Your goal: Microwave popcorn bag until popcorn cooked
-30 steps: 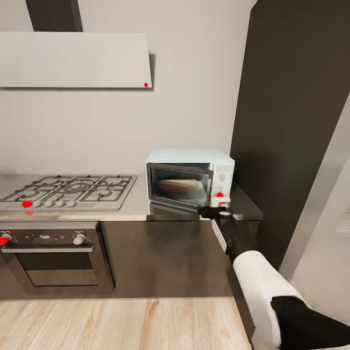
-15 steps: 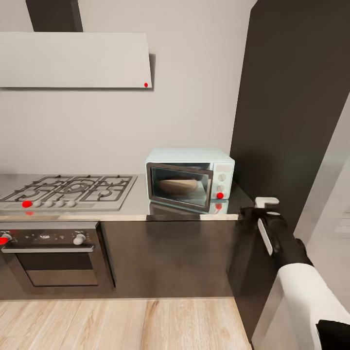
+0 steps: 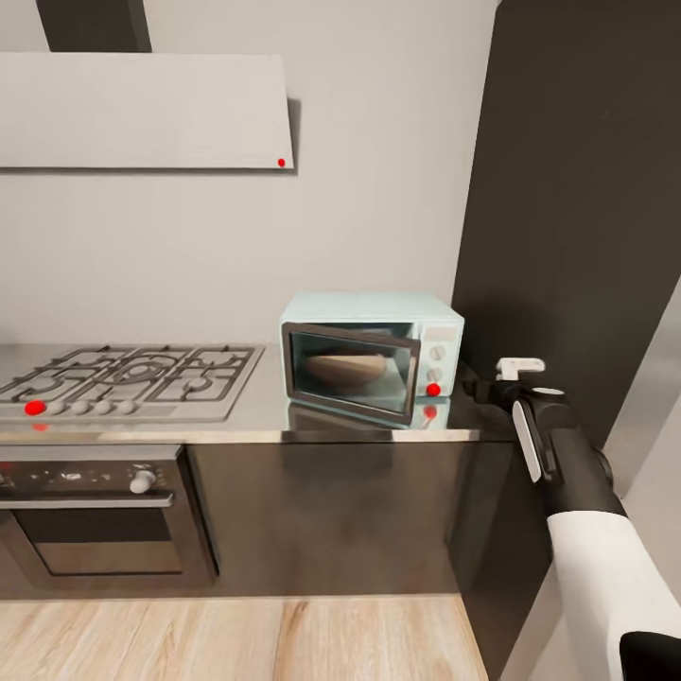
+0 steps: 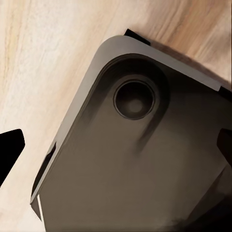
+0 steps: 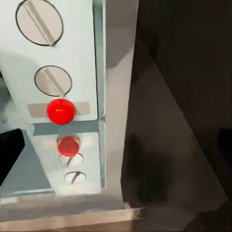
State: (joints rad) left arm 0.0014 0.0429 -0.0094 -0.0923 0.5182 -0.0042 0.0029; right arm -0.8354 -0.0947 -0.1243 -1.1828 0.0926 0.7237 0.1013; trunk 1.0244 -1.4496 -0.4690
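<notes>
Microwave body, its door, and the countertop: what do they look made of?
Microwave body: pale mint painted metal or plastic, matte; can't tell which. Door: dark glass in a silver frame; the popcorn bag shows through it. Countertop: grey brushed-steel look, glossy; it mirrors the microwave's red light.

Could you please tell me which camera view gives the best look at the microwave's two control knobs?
The right wrist view: both knobs appear large on the microwave panel, their slots plain, above the red light. The head view shows them as tiny discs beside the door. The left wrist view looks at a grey base and wood floor.
</notes>
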